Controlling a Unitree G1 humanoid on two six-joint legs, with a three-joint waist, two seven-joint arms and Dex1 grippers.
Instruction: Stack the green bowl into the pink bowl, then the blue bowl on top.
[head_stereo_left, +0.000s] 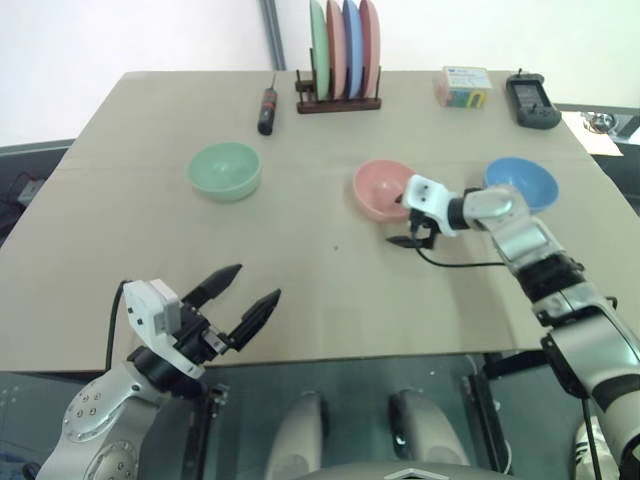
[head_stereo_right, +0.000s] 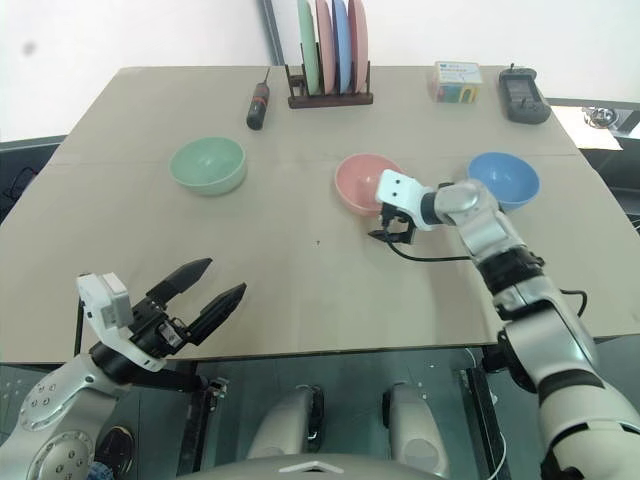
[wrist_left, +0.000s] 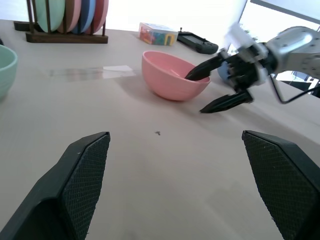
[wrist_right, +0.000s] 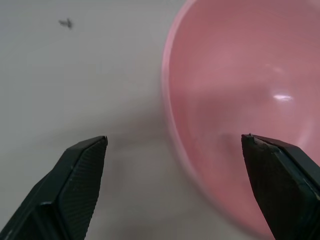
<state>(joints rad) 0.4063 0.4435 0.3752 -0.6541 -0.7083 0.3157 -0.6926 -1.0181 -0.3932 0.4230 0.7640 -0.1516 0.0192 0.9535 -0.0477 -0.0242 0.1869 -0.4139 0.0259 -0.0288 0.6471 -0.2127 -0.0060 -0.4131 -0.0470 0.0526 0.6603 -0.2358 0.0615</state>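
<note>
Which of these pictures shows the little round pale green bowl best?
The left eye view: the small round mint-green bowl sits whole on the tan tabletop. The right eye view shows it equally whole; the left wrist view catches just an edge.

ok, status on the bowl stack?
Both end effectors open, empty. Right end effector straddling pink bowl rim; left end effector raised near table edge. Green bowl, blue bowl unstacked. Nothing in the way.

The green bowl (head_stereo_left: 224, 170) is plain pale mint, the pink bowl (head_stereo_left: 383, 189) salmon, the blue bowl (head_stereo_left: 522, 182) sky-blue. The table (head_stereo_left: 300, 290) is plain beige. The plates (head_stereo_left: 345, 40) at its far edge are green, pink and blue.
</note>
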